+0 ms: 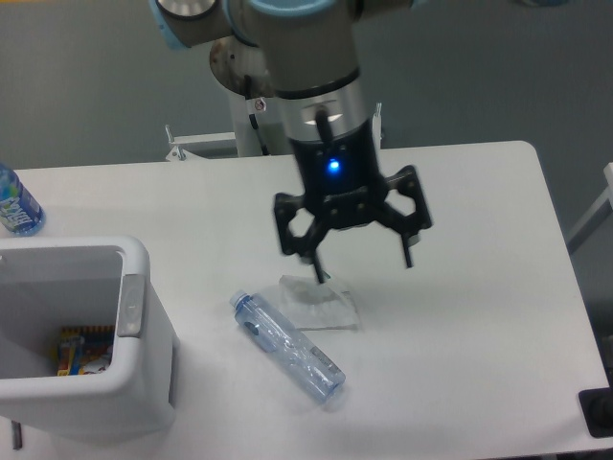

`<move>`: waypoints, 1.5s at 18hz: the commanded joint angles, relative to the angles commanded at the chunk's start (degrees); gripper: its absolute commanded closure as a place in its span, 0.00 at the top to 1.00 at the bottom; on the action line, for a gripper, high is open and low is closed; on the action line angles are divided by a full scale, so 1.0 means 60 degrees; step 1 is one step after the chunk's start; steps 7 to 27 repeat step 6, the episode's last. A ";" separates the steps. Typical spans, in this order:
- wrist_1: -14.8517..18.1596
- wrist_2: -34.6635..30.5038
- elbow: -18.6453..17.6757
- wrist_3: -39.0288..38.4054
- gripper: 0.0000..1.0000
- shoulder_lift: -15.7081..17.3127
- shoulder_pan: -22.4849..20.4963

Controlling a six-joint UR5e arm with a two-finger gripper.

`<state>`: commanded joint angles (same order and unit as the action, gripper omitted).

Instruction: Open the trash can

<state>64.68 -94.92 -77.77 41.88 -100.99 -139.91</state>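
While the arm hangs over mid-table, the scene reads as follows.

Trash can: the white trash can (pixel 144 379) sits at the table's near left corner, cut off by the left edge; its top stands open to the camera, and no lid can be made out.
Tab: a small grey tab (pixel 131 306) lies on the bin's right rim.
Contents: a colourful wrapper (pixel 84 351) lies inside the bin, partly hidden by its front wall.
Gripper: the black gripper (pixel 364 267) hangs above the white table (pixel 479 287), fingers spread apart and holding nothing; a blue light glows on its body.
Plastic bottle: a clear plastic bottle (pixel 287 347) lies on its side, between the bin and the gripper.
Wrapping: a crumpled clear bag (pixel 321 305) lies just beside the bottle, below the left finger; the finger does not touch it.
Second bottle: a blue-labelled bottle (pixel 15 205) stands at the far left, cropped by the frame.
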 joint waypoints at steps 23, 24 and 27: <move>-0.0043 0.0029 -0.0939 0.2335 1.00 0.0323 -0.0894; -0.0043 0.0029 -0.0939 0.2335 1.00 0.0323 -0.0894; -0.0043 0.0029 -0.0939 0.2335 1.00 0.0323 -0.0894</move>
